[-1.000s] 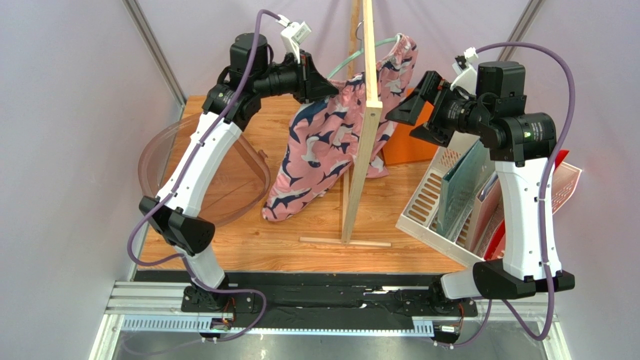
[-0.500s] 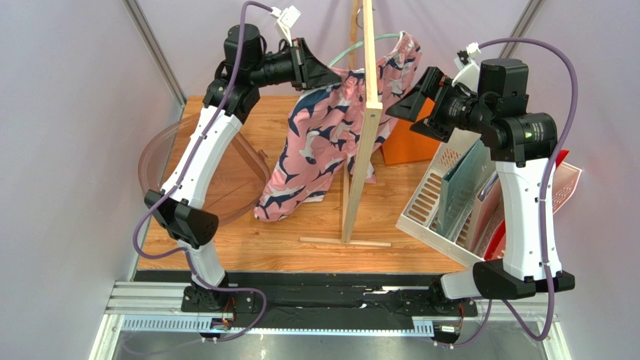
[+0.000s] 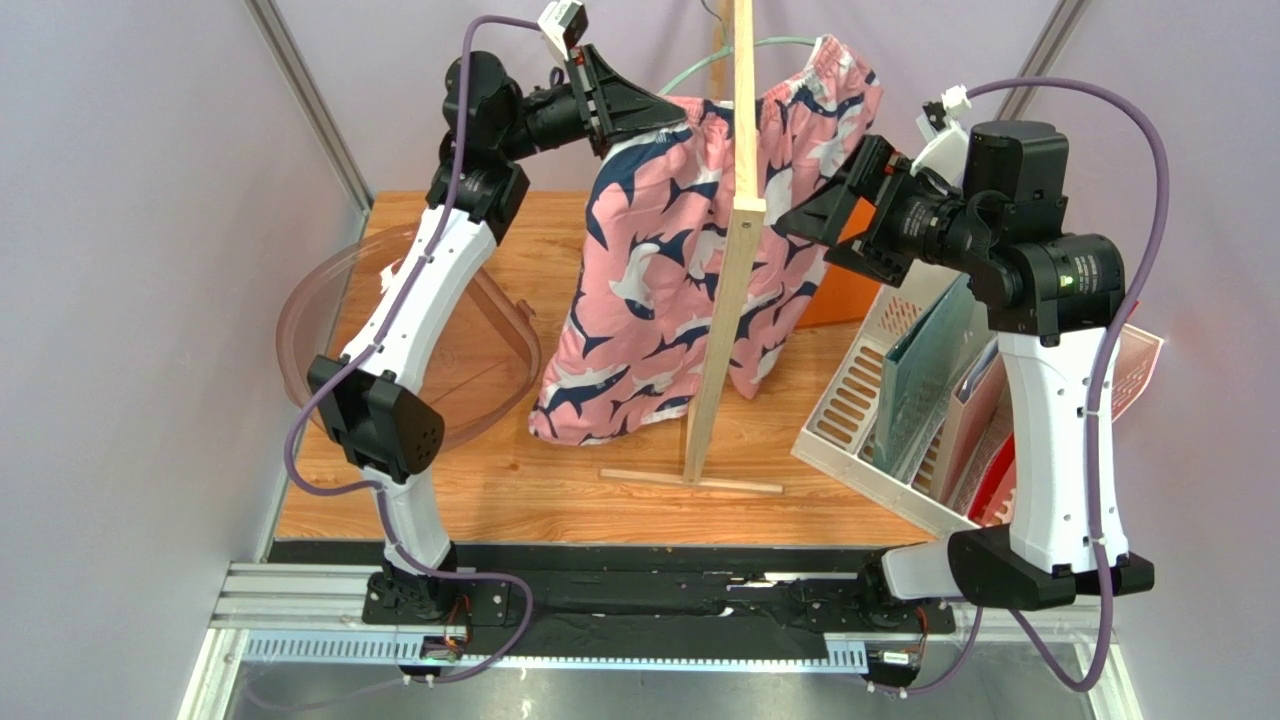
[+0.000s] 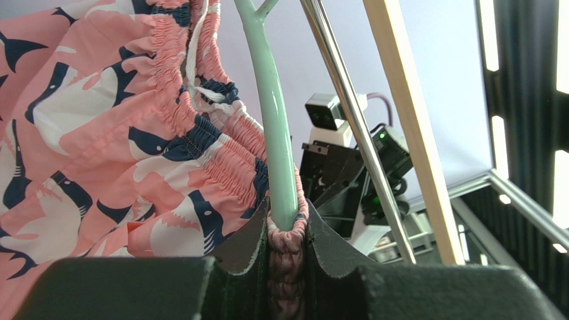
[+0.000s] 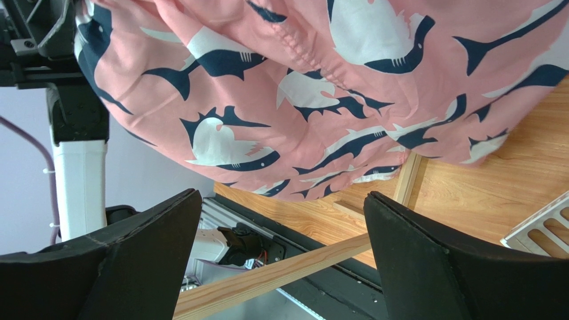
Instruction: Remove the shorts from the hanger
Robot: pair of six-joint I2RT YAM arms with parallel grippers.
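**Pink shorts (image 3: 669, 285) pinched at the waistband, high over the table (image 3: 466, 503)**

A clear round bowl (image 3: 301, 285) sits at the table's left edge. Your left gripper (image 4: 287, 233), raised high toward the far side, is clamped on the shorts' gathered elastic. The end of the mint-green hanger (image 4: 275, 133) is caught in the same fold between its fingers. The shorts hang from the hanger, spread wide and draping down over the middle of the table. In the overhead view the pale wooden stand (image 3: 732, 270) crosses in front of them. Further right, your right gripper (image 5: 280, 200) has its fingers wide apart and holds nothing. It is just beside the shorts' right side, pointed at the fabric. A white slotted rack (image 3: 857, 413) leans at the table's right edge.
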